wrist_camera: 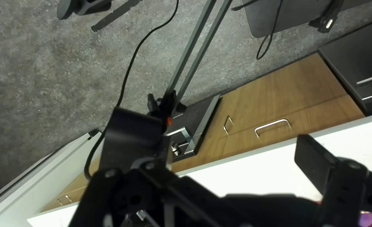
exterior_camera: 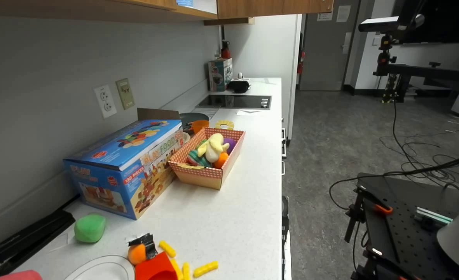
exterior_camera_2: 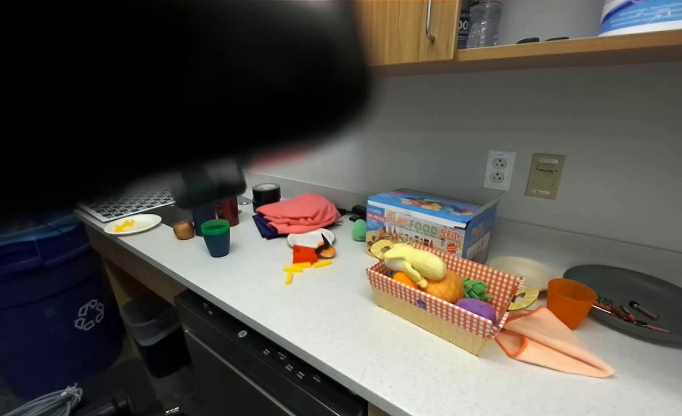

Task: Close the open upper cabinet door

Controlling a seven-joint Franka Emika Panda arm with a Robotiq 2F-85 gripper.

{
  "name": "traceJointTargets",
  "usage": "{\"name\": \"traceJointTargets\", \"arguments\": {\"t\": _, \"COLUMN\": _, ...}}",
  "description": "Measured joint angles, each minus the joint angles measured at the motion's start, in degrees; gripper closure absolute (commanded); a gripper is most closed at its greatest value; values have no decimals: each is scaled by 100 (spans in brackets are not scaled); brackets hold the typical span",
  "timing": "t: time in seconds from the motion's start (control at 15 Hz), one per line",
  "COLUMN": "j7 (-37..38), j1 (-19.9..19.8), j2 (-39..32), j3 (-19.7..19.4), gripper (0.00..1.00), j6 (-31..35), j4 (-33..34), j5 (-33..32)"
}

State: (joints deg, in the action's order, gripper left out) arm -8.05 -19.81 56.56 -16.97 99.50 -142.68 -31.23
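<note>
The upper cabinet door (exterior_camera: pixel 272 7) is a plain light tan wooden panel at the top of an exterior view. It stands open, sticking out from the wall cabinets, and its upper part is cut off by the frame. In an exterior view, the open shelf (exterior_camera_2: pixel 583 49) holds a bottle and a white-blue tub beside a shut cabinet door (exterior_camera_2: pixel 404 32) with a metal handle. My gripper (wrist_camera: pixel 225 149) shows in the wrist view with its fingers wide apart and nothing between them. It is above the floor beside the counter. The upper cabinet door is out of the wrist view.
The white counter (exterior_camera: pixel 248 202) holds a play food box (exterior_camera: pixel 132 167), a checked basket (exterior_camera: pixel 202 181) of toy food, cups and plates. A large dark blurred shape (exterior_camera_2: pixel 161 92) covers the upper left of an exterior view. A camera stand (exterior_camera: pixel 384 50) stands across the floor.
</note>
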Motion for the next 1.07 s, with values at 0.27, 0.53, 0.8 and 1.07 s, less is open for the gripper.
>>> {"name": "traceJointTargets", "arguments": {"t": 0.27, "j7": 6, "j1": 44, "j2": 80, "j3": -77, "gripper": 0, "j6": 1, "j4": 432, "j5": 500}}
{"name": "traceJointTargets", "arguments": {"t": 0.53, "j7": 51, "j1": 63, "j2": 221, "j3": -105, "gripper": 0, "j6": 284, "j4": 975, "j5": 668}}
{"name": "traceJointTargets", "arguments": {"t": 0.8, "j7": 349, "j1": 4, "j2": 80, "j3": -435, "gripper": 0, "j6": 1487, "j4": 1308, "j5": 324}}
{"name": "traceJointTargets", "arguments": {"t": 1.07, "j7": 615, "j1": -135, "j2": -385, "j3": -841, "gripper": 0, "j6": 2541, "j4": 1588, "j5": 181}}
